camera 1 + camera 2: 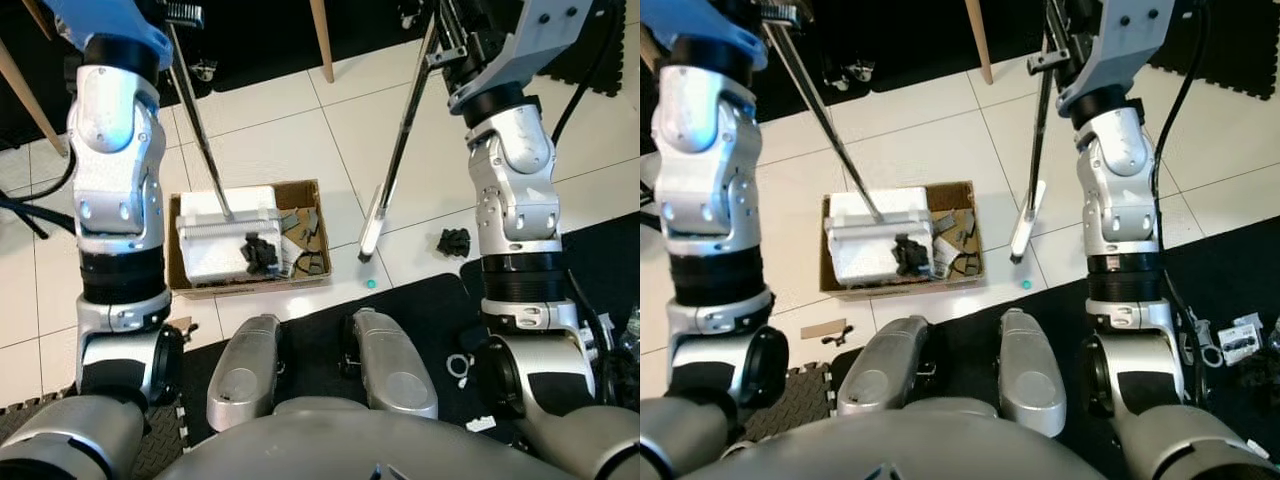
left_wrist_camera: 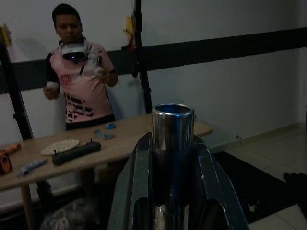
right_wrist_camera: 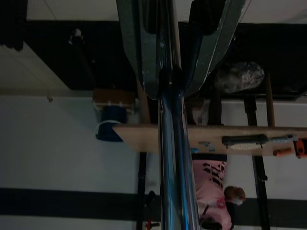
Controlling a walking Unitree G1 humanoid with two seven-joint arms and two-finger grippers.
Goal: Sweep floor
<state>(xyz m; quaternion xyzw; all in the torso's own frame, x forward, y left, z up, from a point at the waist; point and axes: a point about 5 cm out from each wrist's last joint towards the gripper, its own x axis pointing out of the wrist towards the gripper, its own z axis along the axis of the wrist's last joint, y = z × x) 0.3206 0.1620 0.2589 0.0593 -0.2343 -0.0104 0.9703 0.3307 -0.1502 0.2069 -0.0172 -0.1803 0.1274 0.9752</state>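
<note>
Looking down past the robot's knees: a small green bit [image 1: 371, 283] lies beside the broom head [image 1: 372, 225]. Right gripper [image 3: 178, 76] clamps the broom handle; left gripper [image 2: 172, 158] clamps the dustpan handle, tipping the white dustpan [image 1: 228, 245] into a cardboard box [image 1: 310, 190]. Farther off, black debris [image 1: 454, 241] remains.

No lettering can be read anywhere; the person's pink shirt [image 2: 81, 91] bears a dark print, perhaps text, too dim to read.
</note>
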